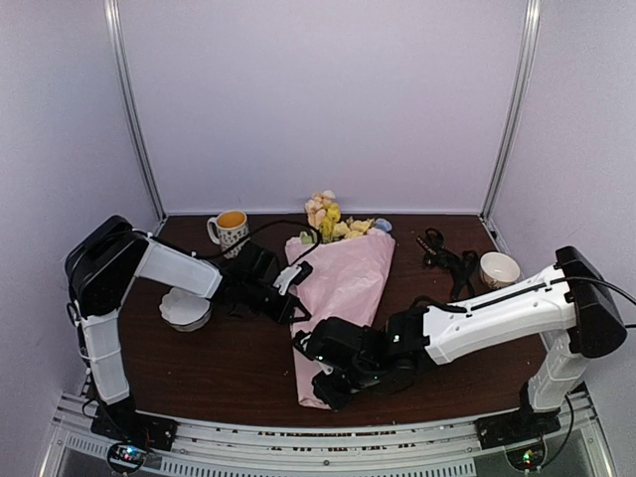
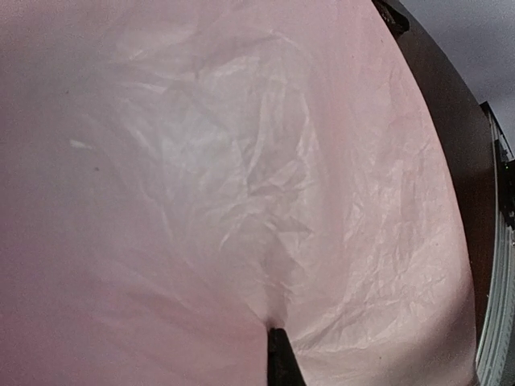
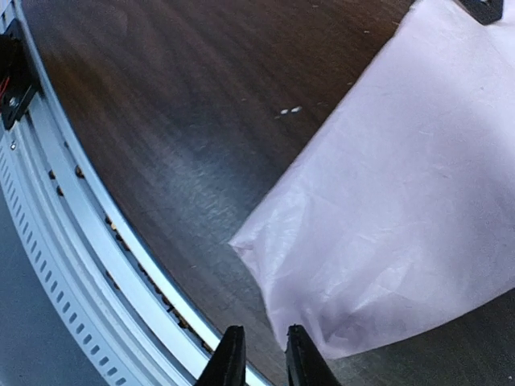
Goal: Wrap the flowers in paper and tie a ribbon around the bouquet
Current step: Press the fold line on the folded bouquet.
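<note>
Only the top view shows the flowers (image 1: 333, 221) crowning the bouquet (image 1: 343, 288) mid-worktop (image 1: 219, 368), whereas the wrist views reveal the left gripper (image 2: 278, 347) with jaws pinched shut on the paper (image 2: 241, 161) and the right gripper (image 3: 263, 336) with jaws slightly parted, empty, beside its narrow end.
</note>
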### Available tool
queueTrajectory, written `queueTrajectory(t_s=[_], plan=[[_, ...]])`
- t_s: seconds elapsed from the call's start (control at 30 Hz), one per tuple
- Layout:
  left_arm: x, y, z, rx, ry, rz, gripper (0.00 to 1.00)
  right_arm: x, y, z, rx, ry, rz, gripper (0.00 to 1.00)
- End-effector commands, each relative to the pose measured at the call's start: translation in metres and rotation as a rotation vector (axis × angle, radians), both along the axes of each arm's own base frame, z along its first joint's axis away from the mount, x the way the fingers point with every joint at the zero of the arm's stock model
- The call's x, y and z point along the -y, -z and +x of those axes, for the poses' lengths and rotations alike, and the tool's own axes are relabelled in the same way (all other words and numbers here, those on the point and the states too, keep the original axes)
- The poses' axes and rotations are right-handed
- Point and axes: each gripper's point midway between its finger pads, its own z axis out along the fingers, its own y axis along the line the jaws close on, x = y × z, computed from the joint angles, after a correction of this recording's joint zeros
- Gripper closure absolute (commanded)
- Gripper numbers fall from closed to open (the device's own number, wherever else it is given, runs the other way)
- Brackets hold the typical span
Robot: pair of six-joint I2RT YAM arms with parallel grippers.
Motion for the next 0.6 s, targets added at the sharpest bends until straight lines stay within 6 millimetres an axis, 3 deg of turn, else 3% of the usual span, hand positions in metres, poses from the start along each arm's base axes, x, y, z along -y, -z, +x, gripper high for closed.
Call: queueTrajectory(t_s=[0.0, 0.27, 0.57], plan=[[0.000, -0.012, 0.017, 0.083, 0.001, 0.019, 1.00, 0.005, -0.005, 0.030, 0.040, 0.099, -0.029, 0.79], [-0.004, 0.017, 0.019, 0.027, -0.023, 0.046, 1.00, 0.017, 0.039, 0.030, 0.015, 0.115, -0.194, 0.81], [-0.017, 0.044, 0.017, -0.020, -0.063, 0.087, 1.00, 0.029, 0.054, -0.001, -0.014, 0.057, -0.245, 0.81]])
